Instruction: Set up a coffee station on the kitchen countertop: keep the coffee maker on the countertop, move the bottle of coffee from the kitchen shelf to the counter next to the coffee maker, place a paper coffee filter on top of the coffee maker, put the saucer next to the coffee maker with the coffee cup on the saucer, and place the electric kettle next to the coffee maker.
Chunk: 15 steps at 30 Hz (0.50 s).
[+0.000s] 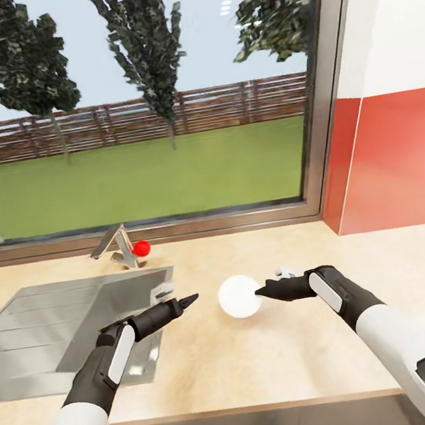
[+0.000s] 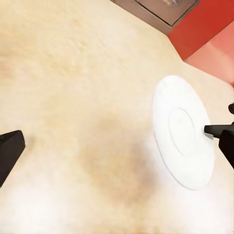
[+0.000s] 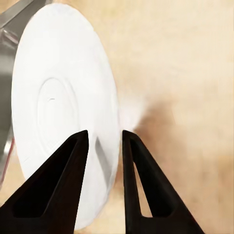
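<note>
A white round saucer (image 1: 240, 296) hangs a little above the beige countertop (image 1: 278, 354), tilted up on its edge. My right gripper (image 1: 259, 292) is shut on its rim from the right. In the right wrist view the two black fingers (image 3: 66, 180) straddle the saucer's rim (image 3: 109, 122), one on each face. My left gripper (image 1: 189, 301) hovers just left of the saucer, near the sink's corner, pointing at it. It is open, with one finger (image 2: 9, 153) at the edge of the left wrist view and the saucer (image 2: 183, 129) ahead of it.
A steel sink (image 1: 51, 322) is set into the counter at the left, with a faucet (image 1: 118, 245) and a red round object (image 1: 142, 248) behind it. A large window runs along the back. A red wall panel (image 1: 397, 161) closes the right side.
</note>
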Tool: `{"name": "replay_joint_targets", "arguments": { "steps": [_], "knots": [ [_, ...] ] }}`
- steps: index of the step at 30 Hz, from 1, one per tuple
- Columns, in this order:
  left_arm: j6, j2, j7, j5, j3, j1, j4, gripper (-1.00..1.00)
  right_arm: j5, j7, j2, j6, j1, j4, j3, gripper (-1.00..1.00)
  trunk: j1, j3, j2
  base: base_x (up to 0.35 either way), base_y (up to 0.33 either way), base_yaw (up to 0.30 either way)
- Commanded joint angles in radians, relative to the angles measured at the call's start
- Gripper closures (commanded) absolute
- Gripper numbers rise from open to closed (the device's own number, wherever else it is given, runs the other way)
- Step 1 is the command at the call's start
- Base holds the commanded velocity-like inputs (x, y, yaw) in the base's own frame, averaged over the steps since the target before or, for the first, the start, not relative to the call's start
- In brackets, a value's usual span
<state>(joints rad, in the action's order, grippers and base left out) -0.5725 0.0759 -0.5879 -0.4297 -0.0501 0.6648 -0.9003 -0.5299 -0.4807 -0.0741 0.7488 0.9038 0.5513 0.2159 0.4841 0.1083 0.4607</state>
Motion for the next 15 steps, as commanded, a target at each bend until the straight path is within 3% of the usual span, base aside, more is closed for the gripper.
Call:
{"name": "replay_joint_targets", "arguments": {
  "steps": [1, 15],
  "knots": [
    [-0.007, 0.001, 0.002, -0.009, -0.002, 0.001, 0.0, -1.0, -0.001, -0.003, -0.001, 0.003, 0.001, 0.001, 0.004, 1.0, 0.0, 0.002, 0.002, -0.127, 0.309, 0.229],
    [-0.007, 0.002, 0.001, -0.009, -0.002, 0.001, 0.0, -1.0, -0.001, -0.004, -0.001, 0.003, 0.001, 0.002, 0.004, 1.0, 0.0, -0.004, 0.002, -0.189, 0.285, 0.269]
  ]
}}
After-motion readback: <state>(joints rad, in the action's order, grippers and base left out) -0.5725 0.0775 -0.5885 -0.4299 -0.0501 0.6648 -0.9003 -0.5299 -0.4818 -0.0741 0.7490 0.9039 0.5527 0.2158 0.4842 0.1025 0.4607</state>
